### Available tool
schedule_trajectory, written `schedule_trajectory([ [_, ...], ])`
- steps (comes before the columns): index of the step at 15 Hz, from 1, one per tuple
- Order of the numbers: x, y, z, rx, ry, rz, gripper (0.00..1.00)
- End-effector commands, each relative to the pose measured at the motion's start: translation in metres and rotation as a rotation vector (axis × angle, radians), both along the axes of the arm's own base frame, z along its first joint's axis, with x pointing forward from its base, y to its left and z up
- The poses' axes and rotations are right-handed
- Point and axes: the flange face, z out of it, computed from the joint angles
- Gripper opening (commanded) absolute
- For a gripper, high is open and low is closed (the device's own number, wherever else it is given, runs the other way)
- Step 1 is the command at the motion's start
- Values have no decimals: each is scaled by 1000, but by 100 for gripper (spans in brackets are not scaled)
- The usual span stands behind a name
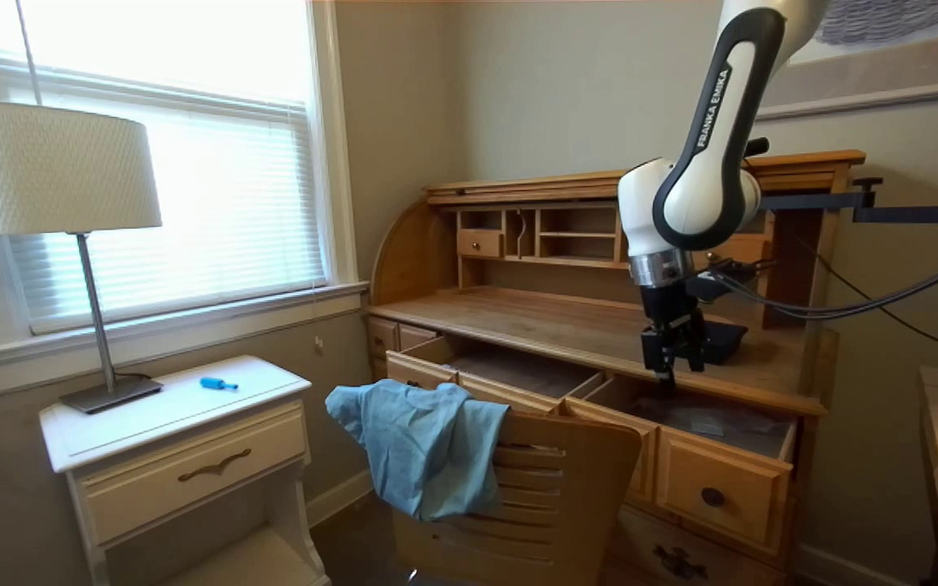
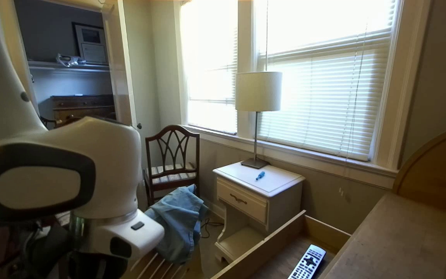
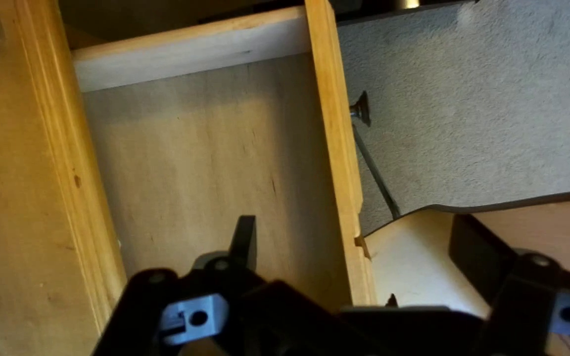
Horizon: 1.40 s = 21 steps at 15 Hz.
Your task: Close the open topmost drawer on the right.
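Jaws spread wide, my gripper (image 3: 355, 228) hangs above one pulled-out drawer (image 1: 725, 476) on the right. One lamp (image 1: 54, 171) left, wooden desktop (image 1: 518, 316), two super bright windows (image 2: 323, 87).

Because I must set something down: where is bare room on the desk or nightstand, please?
The desktop is bare between its curved side panel and the gripper, before the pigeonholes. The nightstand's top is free along its front edge, in front of the lamp base and blue object. Crowded: around the gripper, at the open right drawer, with a black object behind.
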Motion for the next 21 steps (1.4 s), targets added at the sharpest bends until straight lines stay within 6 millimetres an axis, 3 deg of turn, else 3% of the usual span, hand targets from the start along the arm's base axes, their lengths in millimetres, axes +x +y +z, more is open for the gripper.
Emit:
schedule_trajectory([
  [1, 19, 0, -42, -85, -11, -56, 100],
  [4, 27, 21, -57, -98, 8, -81, 100],
  [5, 18, 8, -48, -79, 9, -67, 100],
  [7, 23, 20, -57, -89, 9, -63, 100],
  [13, 25, 27, -78, -166, 27, 33, 100],
  [17, 23, 43, -93, -160, 5, 102, 100],
  [21, 15, 32, -93, -125, -49, 109, 100],
])
